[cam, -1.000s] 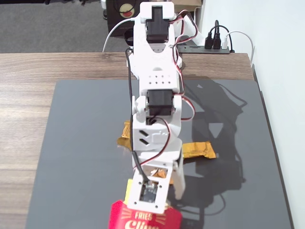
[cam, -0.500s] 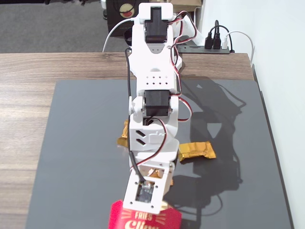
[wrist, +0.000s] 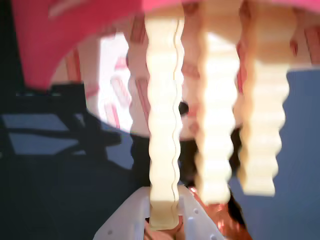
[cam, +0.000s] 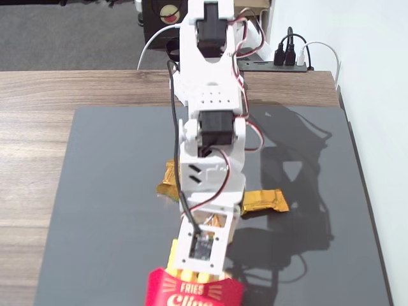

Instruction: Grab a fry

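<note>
In the wrist view three pale-yellow crinkle-cut fries stand in the red "FRIES" carton (wrist: 45, 45). The left fry (wrist: 162, 125) reaches down so that its end lies between my white jaws. My gripper (wrist: 164, 220) looks closed tight on that end. The middle fry (wrist: 215, 130) and the right fry (wrist: 262, 120) are free beside it. In the fixed view my gripper (cam: 193, 268) reaches down to a fry's end outside the carton at the bottom edge. Yellow fry tips (cam: 173, 254) show beside it, and the fingertips are hidden by the wrist.
Two crumpled gold foil wrappers lie on the dark grey mat (cam: 108, 191), one (cam: 169, 180) left of the arm and one (cam: 264, 201) right of it. The mat sits on a wooden table (cam: 38, 95). A power strip with cables (cam: 290, 58) lies at the back.
</note>
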{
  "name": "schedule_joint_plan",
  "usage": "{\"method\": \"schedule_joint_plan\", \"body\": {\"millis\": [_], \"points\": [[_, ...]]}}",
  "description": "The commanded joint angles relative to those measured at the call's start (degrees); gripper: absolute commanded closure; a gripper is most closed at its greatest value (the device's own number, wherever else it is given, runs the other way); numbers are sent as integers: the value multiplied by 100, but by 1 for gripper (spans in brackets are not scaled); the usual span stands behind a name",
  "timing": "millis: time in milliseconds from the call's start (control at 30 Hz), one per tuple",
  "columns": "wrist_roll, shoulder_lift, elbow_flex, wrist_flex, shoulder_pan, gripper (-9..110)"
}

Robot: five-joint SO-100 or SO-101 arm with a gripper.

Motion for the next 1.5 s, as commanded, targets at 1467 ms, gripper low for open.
{"method": "schedule_joint_plan", "body": {"millis": [1467], "points": [[-1934, 6478, 3894, 2312, 958, 101]]}}
